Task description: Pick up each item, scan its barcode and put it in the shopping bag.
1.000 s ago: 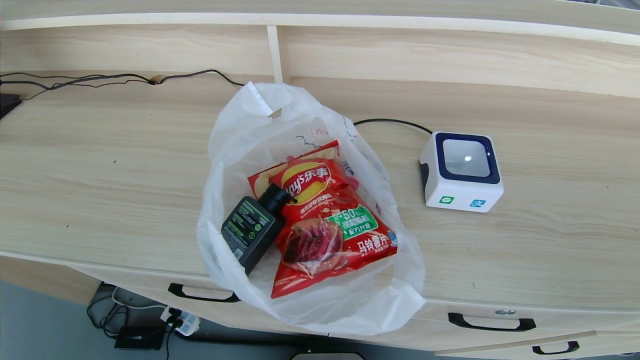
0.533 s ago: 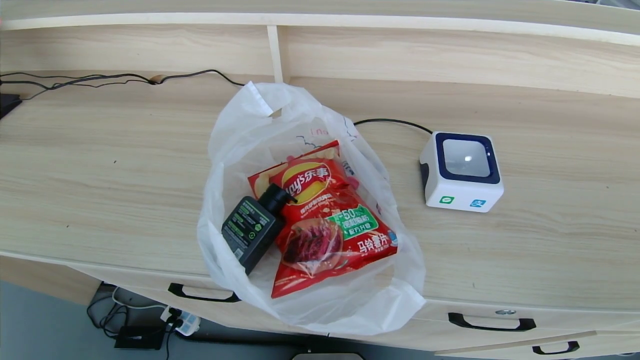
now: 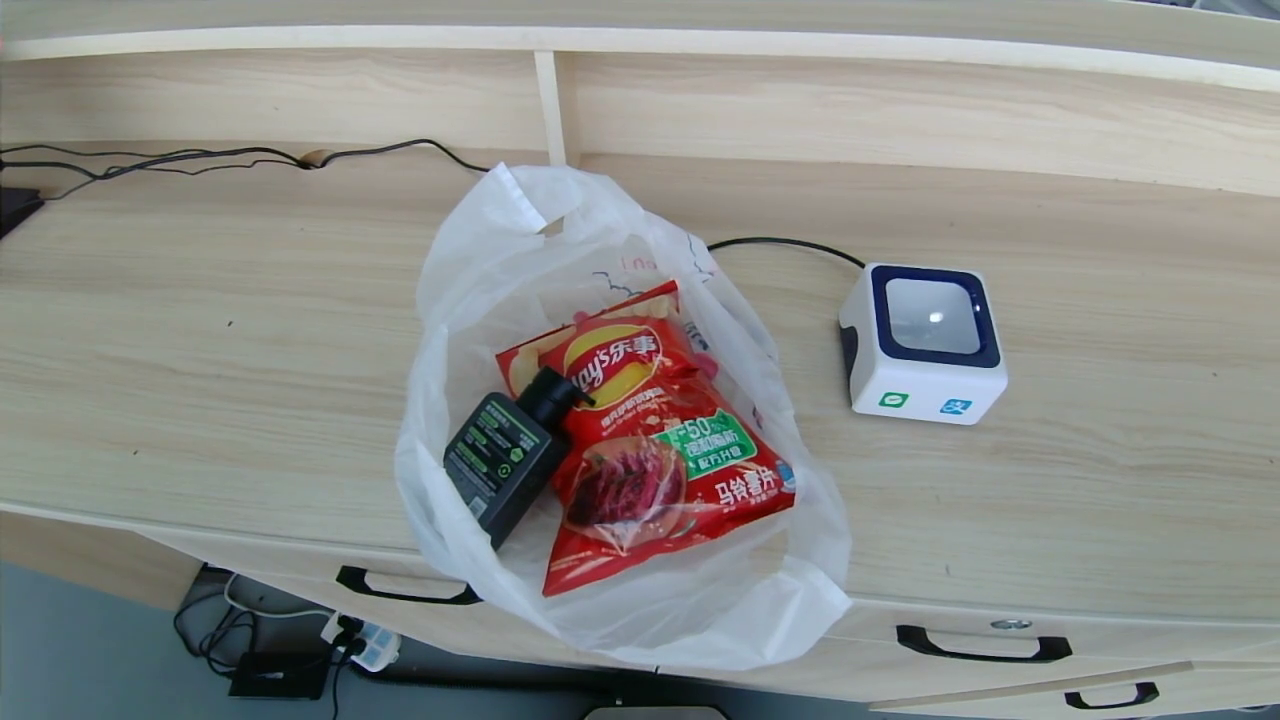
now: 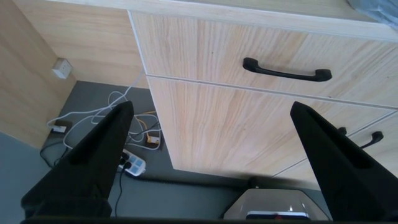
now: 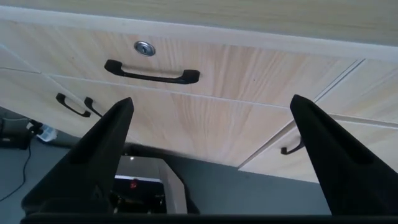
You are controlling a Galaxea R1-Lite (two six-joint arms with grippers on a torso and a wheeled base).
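A white plastic shopping bag [image 3: 470, 260] lies open on the wooden counter [image 3: 200, 330]. Inside it rest a red bag of chips [image 3: 650, 450] and a dark pump bottle [image 3: 505, 455] leaning against the chips. The white barcode scanner [image 3: 925, 345] with a dark-framed window stands to the bag's right, apart from it. My left gripper [image 4: 211, 118] hangs below the counter, open and holding nothing, facing a drawer front [image 4: 249, 106]. Likewise my right gripper [image 5: 211, 115] is open and holding nothing, low before the drawers [image 5: 205, 106].
Black cables [image 3: 200, 158] run along the back of the counter, and the scanner's cord [image 3: 780, 243] curves behind the bag. A raised wooden ledge [image 3: 800, 100] borders the far side. Drawer handles [image 3: 980, 648] and floor cables [image 4: 93, 118] sit below the counter's front edge.
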